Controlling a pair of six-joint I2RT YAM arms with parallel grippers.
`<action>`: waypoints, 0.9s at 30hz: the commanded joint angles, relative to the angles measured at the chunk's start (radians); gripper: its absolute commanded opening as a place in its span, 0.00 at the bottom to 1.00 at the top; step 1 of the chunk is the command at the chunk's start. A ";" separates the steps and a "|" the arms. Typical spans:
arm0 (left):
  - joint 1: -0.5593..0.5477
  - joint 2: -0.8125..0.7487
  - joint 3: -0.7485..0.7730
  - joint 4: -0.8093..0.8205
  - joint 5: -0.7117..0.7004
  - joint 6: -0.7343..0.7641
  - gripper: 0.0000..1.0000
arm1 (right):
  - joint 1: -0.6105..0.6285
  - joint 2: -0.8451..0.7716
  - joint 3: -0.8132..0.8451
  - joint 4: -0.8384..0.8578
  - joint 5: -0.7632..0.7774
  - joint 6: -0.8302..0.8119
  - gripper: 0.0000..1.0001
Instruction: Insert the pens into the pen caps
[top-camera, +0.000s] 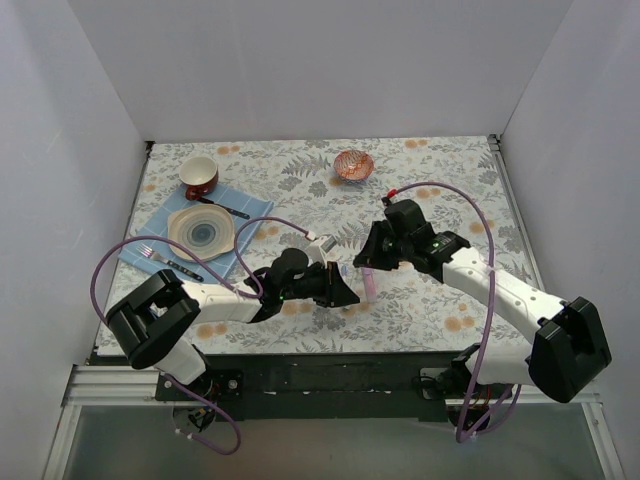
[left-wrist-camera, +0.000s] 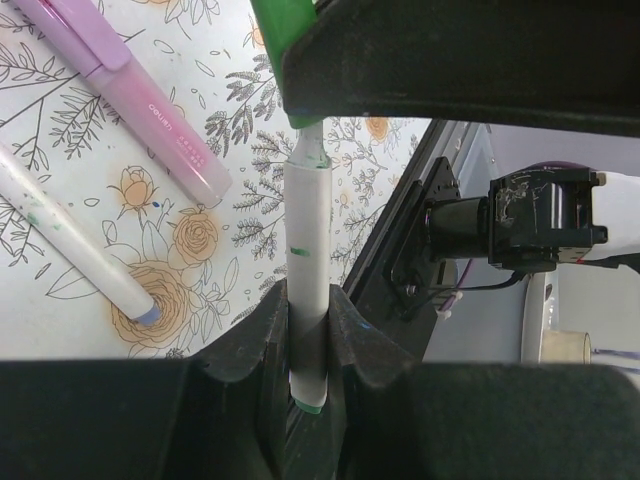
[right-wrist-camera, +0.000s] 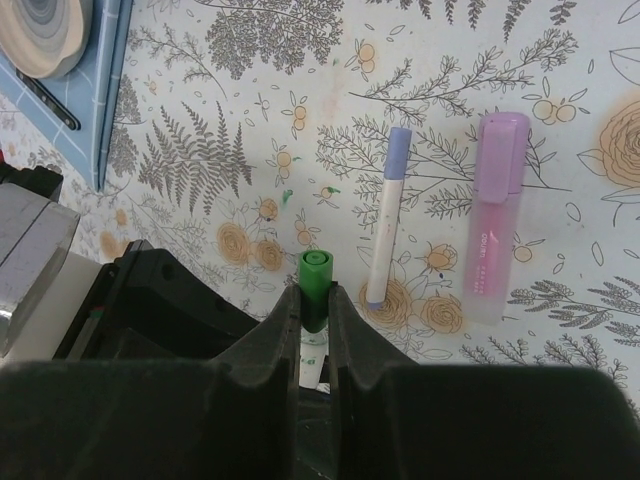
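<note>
Slim white pen (left-wrist-camera: 307, 240) pointed tip-first at green cap (right-wrist-camera: 316, 285), both held aloft. Capped pink marker (right-wrist-camera: 497, 230) and blue-capped pen (right-wrist-camera: 385, 230) lay side by side.

Blue cloth (top-camera: 256, 202) far left: plate (top-camera: 201, 232), dark-handled fork (top-camera: 172, 262) on it; red cup (top-camera: 199, 176) at corner. Orange patterned bowl (top-camera: 353, 164) apart.

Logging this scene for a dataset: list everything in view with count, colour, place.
green-tipped pen: 1, white, in left pincer
green cap: 1, green, in right pincer, at pen's tip
capped pen: 1, white with purple-blue cap, on floral tablecloth
marker: 1, pink with lilac cap, beside capped pen
plate: 1, cream and blue, on napkin
napkin: 1, blue, table's left
fork: 1, dark-handled, napkin's near edge
utensil: 1, dark-handled, between cup and plate
cup: 1, red, beyond plate
bowl: 1, orange, far centre
left pincer: 1, black, shut on green-tipped pen
right pincer: 1, black, shut on green cap
</note>
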 joint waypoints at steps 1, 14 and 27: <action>-0.003 -0.029 -0.009 0.023 -0.031 0.006 0.00 | 0.023 -0.055 -0.034 0.019 0.012 0.016 0.01; -0.002 -0.133 -0.081 0.251 0.026 -0.042 0.00 | 0.040 -0.255 -0.238 0.298 -0.159 0.028 0.01; -0.003 -0.258 -0.039 0.288 0.121 0.073 0.00 | 0.040 -0.401 -0.278 0.545 -0.317 0.040 0.26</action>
